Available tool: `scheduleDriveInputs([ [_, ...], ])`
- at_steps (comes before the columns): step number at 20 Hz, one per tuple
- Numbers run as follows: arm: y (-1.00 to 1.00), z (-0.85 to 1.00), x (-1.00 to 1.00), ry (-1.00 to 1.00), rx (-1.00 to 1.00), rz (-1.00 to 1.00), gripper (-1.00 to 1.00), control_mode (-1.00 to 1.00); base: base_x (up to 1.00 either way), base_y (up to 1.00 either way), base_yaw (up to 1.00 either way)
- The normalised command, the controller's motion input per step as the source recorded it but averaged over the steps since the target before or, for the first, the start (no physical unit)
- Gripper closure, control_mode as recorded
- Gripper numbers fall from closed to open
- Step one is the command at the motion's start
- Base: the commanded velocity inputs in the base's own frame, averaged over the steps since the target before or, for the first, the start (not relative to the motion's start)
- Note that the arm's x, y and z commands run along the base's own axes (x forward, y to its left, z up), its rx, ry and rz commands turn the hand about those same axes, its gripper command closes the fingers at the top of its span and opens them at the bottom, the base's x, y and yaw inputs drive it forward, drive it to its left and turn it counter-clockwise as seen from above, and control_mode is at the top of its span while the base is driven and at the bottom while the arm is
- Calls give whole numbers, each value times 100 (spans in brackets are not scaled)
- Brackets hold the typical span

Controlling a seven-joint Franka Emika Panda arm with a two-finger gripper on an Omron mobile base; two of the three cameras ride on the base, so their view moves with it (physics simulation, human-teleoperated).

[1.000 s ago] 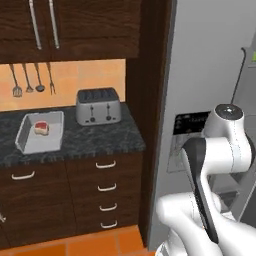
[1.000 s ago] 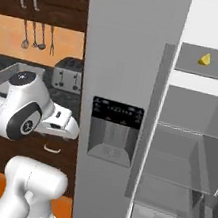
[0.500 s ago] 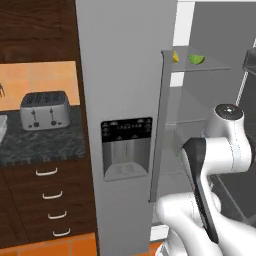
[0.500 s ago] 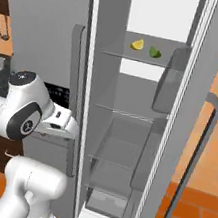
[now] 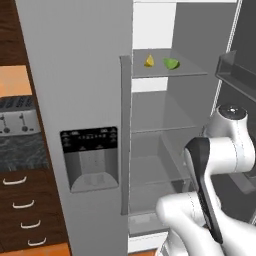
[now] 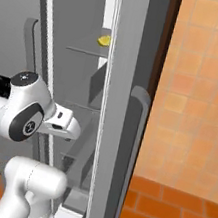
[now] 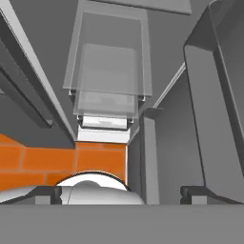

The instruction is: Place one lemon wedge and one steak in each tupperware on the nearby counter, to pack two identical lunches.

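1. Now the whole scene has swung round: a second ago the base faced the dark surface with a tray and a piece of meat in it beside the toaster; it now faces the open fridge. That is the base driving, not the things moving.

2. For the task, I judge this as going to fetch a lemon wedge: the robot has turned away from the packing spot toward the fridge shelves.

3. On the upper glass shelf lies a lemon wedge, with the green lime wedge just beside it to the right, apart from it. From the right base view the lemon wedge shows past the door edge; the lime is hidden there.

4. The hand is spread wide and holds nothing; its two dark fingertips stand far apart at the bottom of the hand view, which looks down at the lower fridge shelves and the orange floor tiles.

5. Hard to make out: the trays and steaks are out of frame, so how full each lunch is cannot be told. A sliver of the surface and the toaster is cut off at the left edge.

6. The arm sits folded low, well below the lemon's shelf.
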Motion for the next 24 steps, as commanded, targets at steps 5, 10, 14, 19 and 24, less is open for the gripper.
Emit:
scheduleDriveInputs([
  [5,0,0,0,0,0,0,-100,100,64,0,0],
  [10,0,12,23,-3,0,0,-100,-100,10,0,0],
  [14,0,53,39,-26,0,0,-100,-100,0,0,0],
  [19,0,69,48,-26,7,0,-100,-100,0,0,0],
  [24,0,75,38,-14,0,1,-100,-100,0,0,0],
])
